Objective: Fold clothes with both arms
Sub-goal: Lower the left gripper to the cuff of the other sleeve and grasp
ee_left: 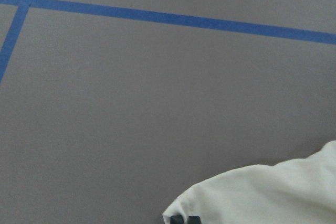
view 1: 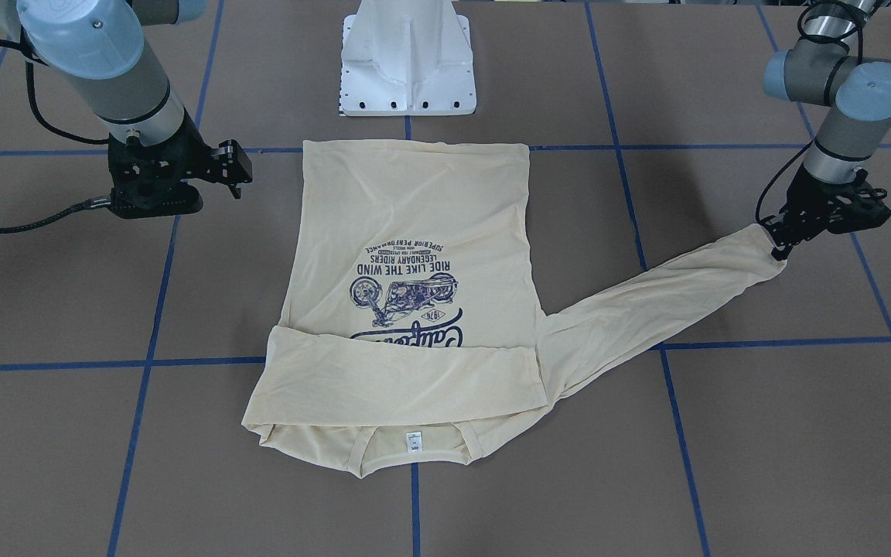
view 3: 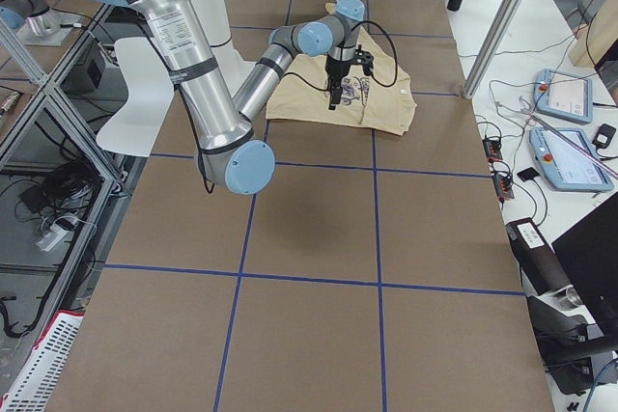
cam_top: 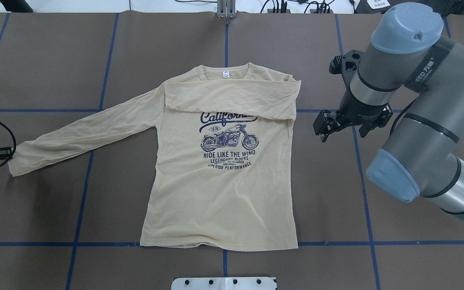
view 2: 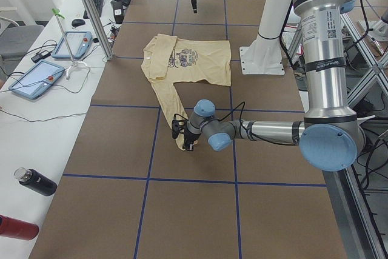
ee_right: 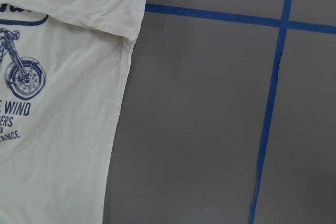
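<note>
left end effector (view 1: 780, 244) low, pinched closed; right end effector (view 1: 240, 170) aloft, spread wide

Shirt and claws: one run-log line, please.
shirt: flat, one sleeve folded over chest | left claw: shut on other cuff | right claw: off shirt

Robotics lab for sure: tape-gridded counter (view 2: 194, 210), teach pendants (view 2: 76, 43) on a side bench (view 2: 36, 144), aluminium posts (view 2: 91, 13), cables (view 3: 60, 180) everywhere.

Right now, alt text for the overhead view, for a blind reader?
A cream long-sleeved shirt with a motorcycle print lies flat on a brown table, one sleeve folded across its chest. The left gripper holds the outstretched sleeve's cuff; the right gripper hovers beside the shirt.
</note>
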